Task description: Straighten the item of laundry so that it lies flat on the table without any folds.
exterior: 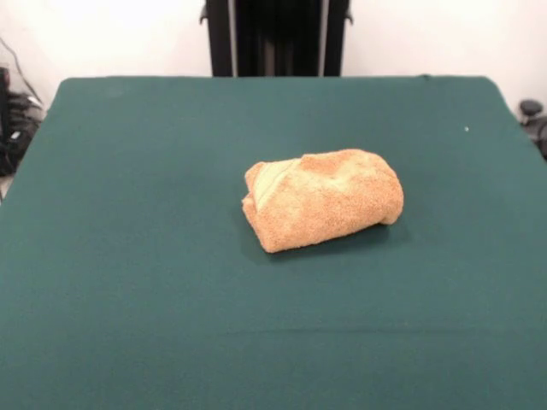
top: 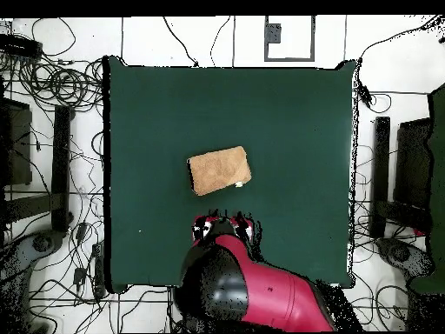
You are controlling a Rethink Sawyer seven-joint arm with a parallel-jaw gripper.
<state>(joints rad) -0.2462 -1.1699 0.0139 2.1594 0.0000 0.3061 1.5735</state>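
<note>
The item of laundry (exterior: 323, 198) is an orange-tan terry towel, folded into a thick bundle near the middle of the green table (exterior: 128, 273). A paler woven band shows at its left end in the front view. In the overhead view the towel (top: 220, 170) is a small tilted rectangle on the table (top: 295, 113). The red and black arm (top: 261, 300) reaches in from the bottom edge of the overhead view. Its gripper end (top: 222, 224) hangs just short of the towel's near edge, apart from it. The front view shows no gripper.
The robot's black pedestal (exterior: 275, 38) stands behind the table's far edge. Cables (top: 61, 87) and dark equipment (top: 408, 165) lie on the floor on both sides of the table.
</note>
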